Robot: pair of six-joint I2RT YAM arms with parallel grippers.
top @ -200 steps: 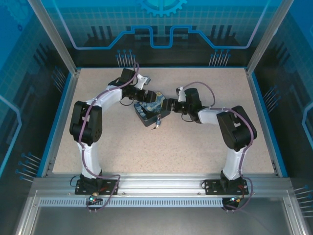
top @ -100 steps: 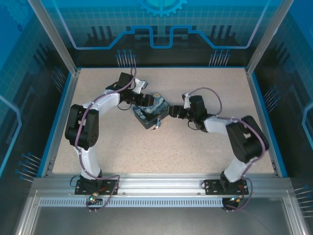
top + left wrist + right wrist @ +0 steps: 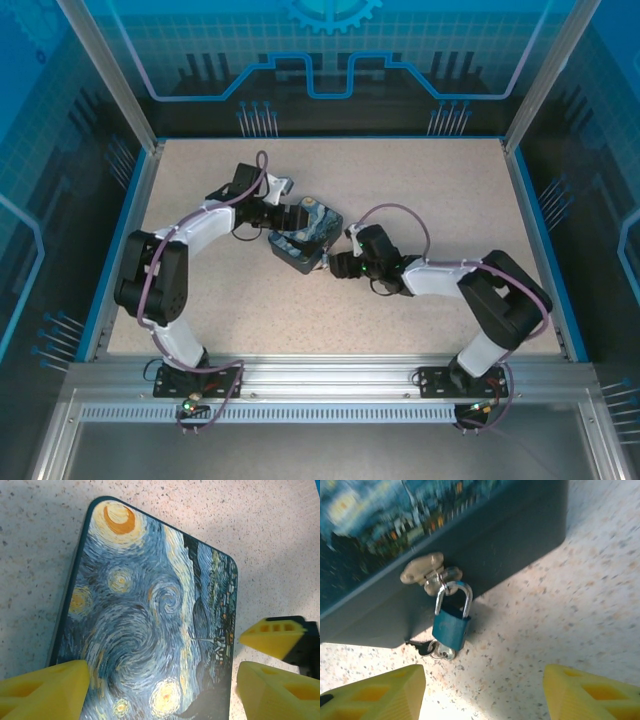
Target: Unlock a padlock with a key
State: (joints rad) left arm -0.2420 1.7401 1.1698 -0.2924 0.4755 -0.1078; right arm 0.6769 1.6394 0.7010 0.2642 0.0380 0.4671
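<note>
Padlock is a tiny blue thing. It hangs by its shackle from the hasp on the tin's side wall, with its bottom end down by the table. The key sits right at that bottom end, flat near the foot of the tin. It looks like it's at the keyhole, but I can't tell if it's actually seated in it.

My guess on handling: both are hard, smooth, light metal, so nothing should bend or break, but it'll all be fiddly. The lock hangs loose on the hasp, so I'd expect it to swing away at the first nudge. The key is a thin sliver and probably slips easily. I'd take it by the wide head end, across the flats, and twist gently. If the lock needs steadying, pinch the body on its broad faces, not the shackle. The tin looks light enough to skid, so it needs bracing.

The right tool is just off that wall of the tin, facing the lock. Its fingers are spread wide with nothing between them, and they aren't touching the lock or key.

The left tool is over the tin's painted lid, spread wide, with one finger at each long edge. I can't tell if it's squeezing the tin or just straddling it.
</note>
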